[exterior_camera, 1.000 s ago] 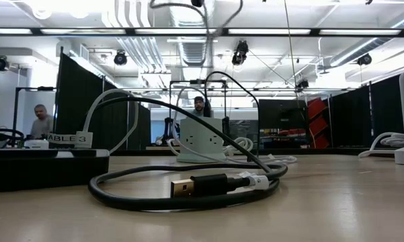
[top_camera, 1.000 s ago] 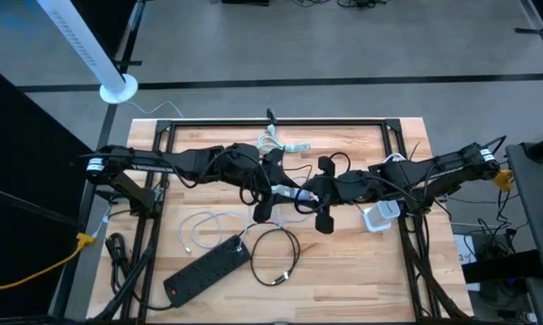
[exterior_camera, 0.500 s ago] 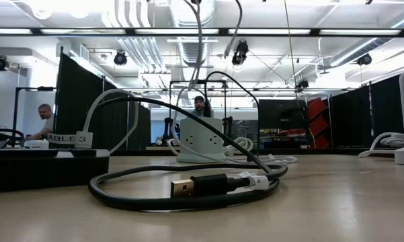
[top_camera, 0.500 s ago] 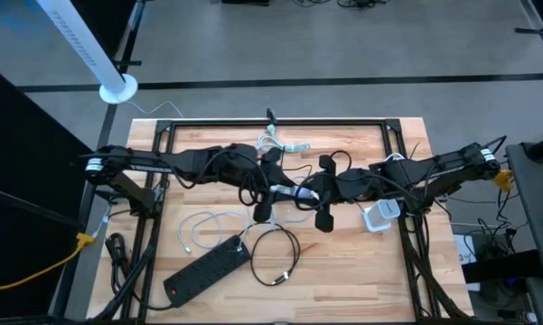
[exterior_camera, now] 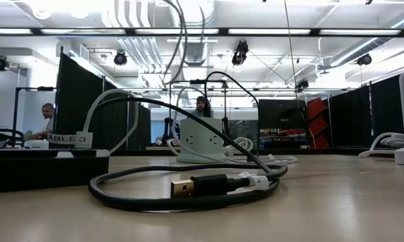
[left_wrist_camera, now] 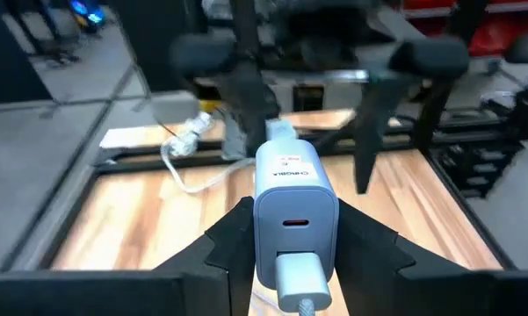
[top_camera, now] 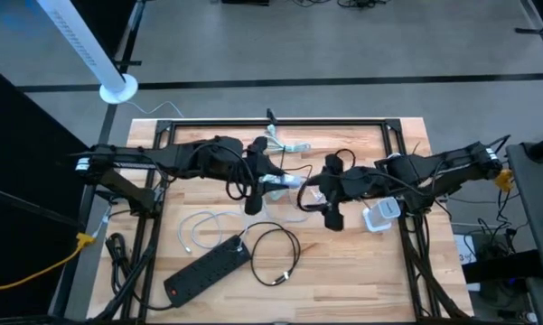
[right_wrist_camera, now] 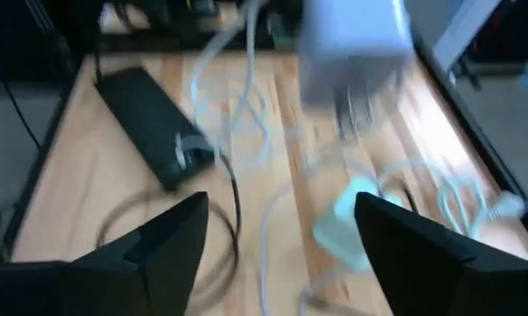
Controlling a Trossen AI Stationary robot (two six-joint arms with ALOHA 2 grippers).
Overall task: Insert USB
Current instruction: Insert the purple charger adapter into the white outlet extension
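My left gripper (top_camera: pixel 271 181) is above the table's middle, shut on a white charger block (left_wrist_camera: pixel 295 195). A white USB plug (left_wrist_camera: pixel 296 274) sits in the block's lower port; the upper port (left_wrist_camera: pixel 295 221) is bare. The plug's white cable (top_camera: pixel 298 206) hangs down toward the table. My right gripper (top_camera: pixel 313 191) stands open a short way to the right of the block, facing it, with nothing between its fingers (right_wrist_camera: pixel 169 237). A black USB cable with a gold plug (exterior_camera: pixel 185 187) lies coiled on the table near the front. My left gripper pinches the charger block's two side faces (left_wrist_camera: pixel 256 230) between its two fingers, which reach level from the table's left. The block is lifted clear of the table. Its port face is turned back toward my left wrist and its far end points at my right gripper.
A black power strip (top_camera: pixel 206 268) lies front left beside a loose white cable (top_camera: pixel 199 226). A white adapter (top_camera: pixel 379 215) rests on the table at the right. A white power hub (exterior_camera: pixel 200 138) stands farther back. People show in the room behind the table.
My right gripper has opened, let go of the charger block's far end and drawn back toward the table's right edge. My left gripper has gone a little toward the table's left and far edges with the charger block, the plug staying in it.
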